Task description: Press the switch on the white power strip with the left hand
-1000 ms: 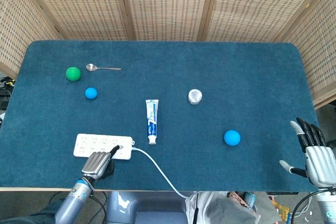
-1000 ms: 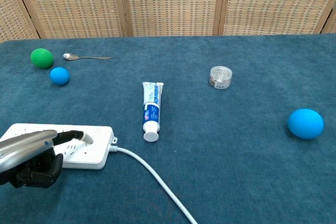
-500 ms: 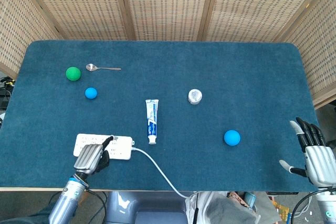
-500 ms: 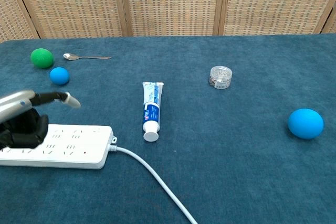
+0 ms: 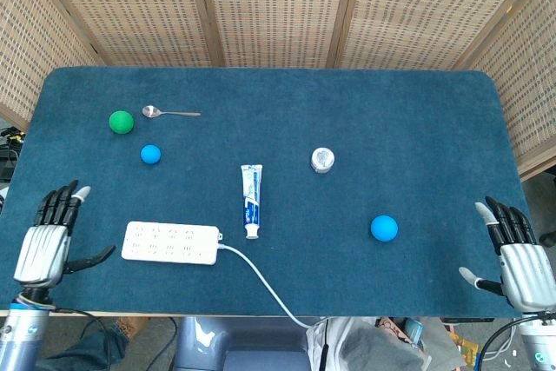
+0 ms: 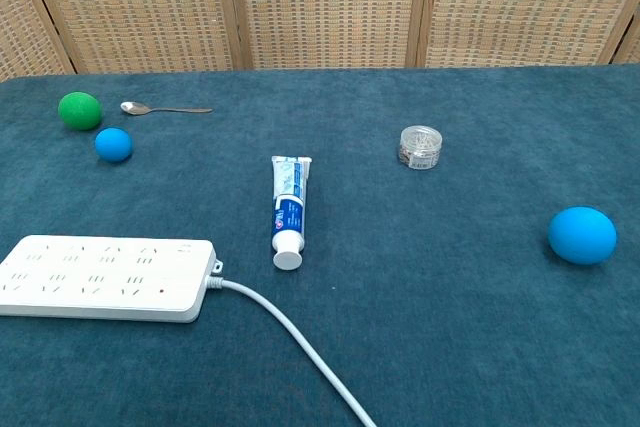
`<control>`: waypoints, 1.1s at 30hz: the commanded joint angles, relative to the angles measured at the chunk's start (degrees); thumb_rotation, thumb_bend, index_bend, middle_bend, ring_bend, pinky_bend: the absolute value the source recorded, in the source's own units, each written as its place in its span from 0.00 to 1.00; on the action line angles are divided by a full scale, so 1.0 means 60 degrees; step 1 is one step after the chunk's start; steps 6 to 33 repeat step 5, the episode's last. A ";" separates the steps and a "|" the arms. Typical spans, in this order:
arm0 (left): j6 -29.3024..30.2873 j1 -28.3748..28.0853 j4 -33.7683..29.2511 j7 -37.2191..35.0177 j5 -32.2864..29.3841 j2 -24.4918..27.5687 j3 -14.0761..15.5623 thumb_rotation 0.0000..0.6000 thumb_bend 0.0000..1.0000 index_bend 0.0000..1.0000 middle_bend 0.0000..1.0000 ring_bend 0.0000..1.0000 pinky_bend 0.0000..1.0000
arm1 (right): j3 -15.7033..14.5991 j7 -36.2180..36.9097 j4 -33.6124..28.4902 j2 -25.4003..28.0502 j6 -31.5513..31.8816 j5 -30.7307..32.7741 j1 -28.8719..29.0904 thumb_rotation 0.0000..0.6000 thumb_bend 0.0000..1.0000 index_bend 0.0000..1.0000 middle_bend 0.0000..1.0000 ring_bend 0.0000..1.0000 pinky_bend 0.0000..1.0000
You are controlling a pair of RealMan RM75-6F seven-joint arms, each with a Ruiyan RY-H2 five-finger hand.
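Left hand [image 5: 48, 236] is shown with fingers spread and nothing held, poised over the near left edge of the table [image 5: 417, 128], apart from every object; it is absent from the chest view. Right hand [image 5: 517, 249] is likewise spread and holds nothing, at the near right edge. The white power strip [image 5: 170, 242] lies flat just to the right of the left hand, untouched, its cable [image 5: 261, 280] trailing off the near edge. On its end nearest the cable, farthest from the left hand, a small dark mark is seen, but whether the switch has been toggled cannot be told. As judged from this arrangement, no press is under way; either the press is complete or a reach across the strip remains. Beyond the strip, a toothpaste tube [image 5: 251, 200] is seen.
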 commanded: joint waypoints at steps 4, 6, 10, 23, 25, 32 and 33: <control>-0.0070 0.0272 0.0253 -0.0705 -0.0532 0.0629 -0.0114 0.17 0.00 0.00 0.00 0.00 0.00 | -0.0018 -0.0226 -0.0021 -0.0084 -0.0015 -0.0019 0.0006 1.00 0.00 0.00 0.00 0.00 0.00; -0.0088 0.0273 0.0258 -0.0734 -0.0549 0.0678 -0.0137 0.17 0.00 0.00 0.00 0.00 0.00 | -0.0017 -0.0260 -0.0028 -0.0094 -0.0010 -0.0023 0.0006 1.00 0.00 0.00 0.00 0.00 0.00; -0.0088 0.0273 0.0258 -0.0734 -0.0549 0.0678 -0.0137 0.17 0.00 0.00 0.00 0.00 0.00 | -0.0017 -0.0260 -0.0028 -0.0094 -0.0010 -0.0023 0.0006 1.00 0.00 0.00 0.00 0.00 0.00; -0.0088 0.0273 0.0258 -0.0734 -0.0549 0.0678 -0.0137 0.17 0.00 0.00 0.00 0.00 0.00 | -0.0017 -0.0260 -0.0028 -0.0094 -0.0010 -0.0023 0.0006 1.00 0.00 0.00 0.00 0.00 0.00; -0.0088 0.0273 0.0258 -0.0734 -0.0549 0.0678 -0.0137 0.17 0.00 0.00 0.00 0.00 0.00 | -0.0017 -0.0260 -0.0028 -0.0094 -0.0010 -0.0023 0.0006 1.00 0.00 0.00 0.00 0.00 0.00; -0.0088 0.0273 0.0258 -0.0734 -0.0549 0.0678 -0.0137 0.17 0.00 0.00 0.00 0.00 0.00 | -0.0017 -0.0260 -0.0028 -0.0094 -0.0010 -0.0023 0.0006 1.00 0.00 0.00 0.00 0.00 0.00; -0.0088 0.0273 0.0258 -0.0734 -0.0549 0.0678 -0.0137 0.17 0.00 0.00 0.00 0.00 0.00 | -0.0017 -0.0260 -0.0028 -0.0094 -0.0010 -0.0023 0.0006 1.00 0.00 0.00 0.00 0.00 0.00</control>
